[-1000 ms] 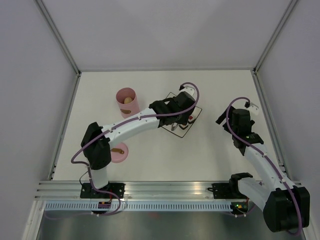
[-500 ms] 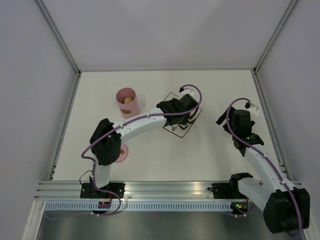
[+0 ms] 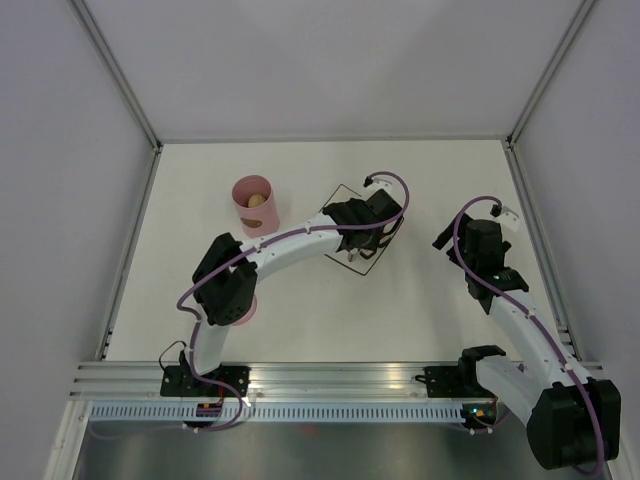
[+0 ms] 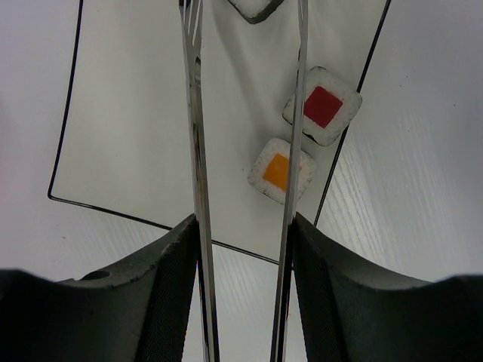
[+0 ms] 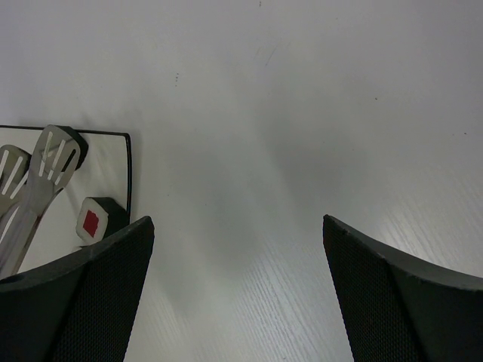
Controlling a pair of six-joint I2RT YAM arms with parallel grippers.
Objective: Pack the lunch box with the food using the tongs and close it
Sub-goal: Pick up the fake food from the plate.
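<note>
My left wrist camera cut off the far ends of the tongs and showed only a dark-edged corner of a third sushi roll at its top edge. From above, my left arm covered most of the plate and hid all but a sliver of the pink lid on the desk. The tongs were thin and silvery, with two near-parallel arms ending in slotted flat tips over the plate; whether the tips touched it I could not tell. My left gripper was partly closed on them, each arm lying against the inside of a finger. My right gripper was spread wide, holding nothing, over the desk beside the plate's corner. I counted three rolls on the plate: a red-centred roll, an orange-centred roll crossed by one tong arm, and the cut-off one. The tall pink lunch box stood uncovered, left of the plate, with one beige ball inside.
</note>
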